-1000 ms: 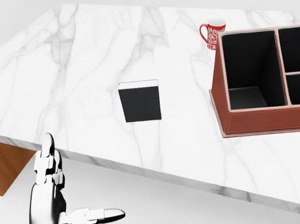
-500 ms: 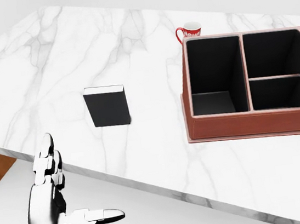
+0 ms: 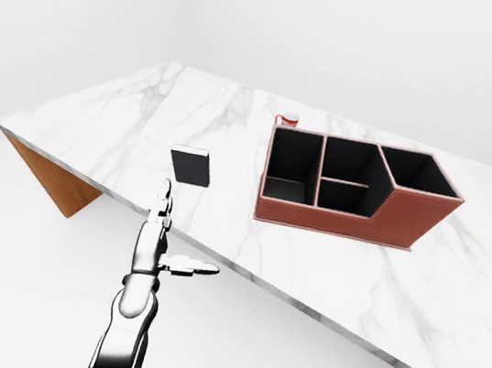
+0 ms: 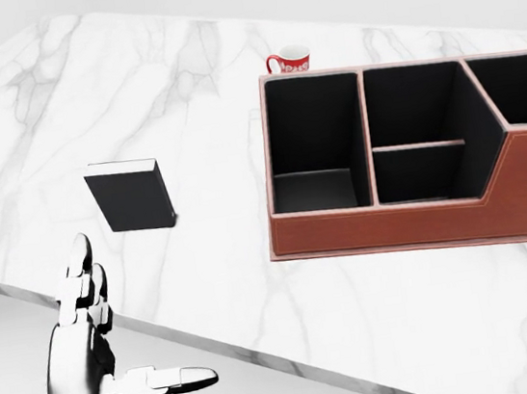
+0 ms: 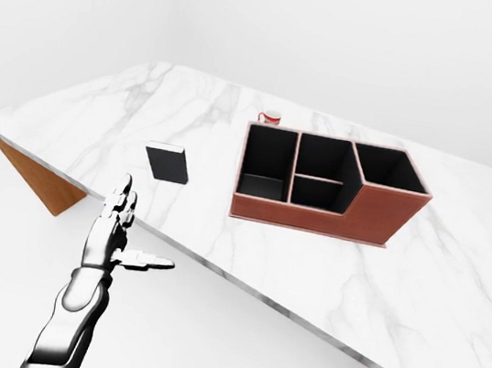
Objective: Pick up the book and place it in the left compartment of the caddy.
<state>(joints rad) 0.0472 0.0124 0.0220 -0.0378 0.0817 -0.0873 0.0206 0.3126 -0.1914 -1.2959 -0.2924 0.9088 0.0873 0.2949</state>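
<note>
A black book (image 4: 130,197) stands upright on the white marble table (image 4: 204,263), left of centre in the head view. The reddish-brown caddy (image 4: 393,224) with black compartments stands to its right, apart from it. Its left compartment (image 4: 316,190) holds nothing. My left hand (image 4: 139,320) is open, fingers up and thumb out to the right. It hovers off the table's near edge, below the book and clear of it. It also shows in the left-eye view (image 3: 173,238). My right hand is not in view.
A red and white mug (image 4: 290,59) stands just above the caddy's left end in the head view. The table's near edge (image 4: 265,357) runs from lower left to bottom right. Wooden table legs (image 3: 48,178) show under it.
The whole picture has shifted left, so the camera has moved: book, caddy and mug sit further left in the head view. My left hand keeps its pose and place in the view.
</note>
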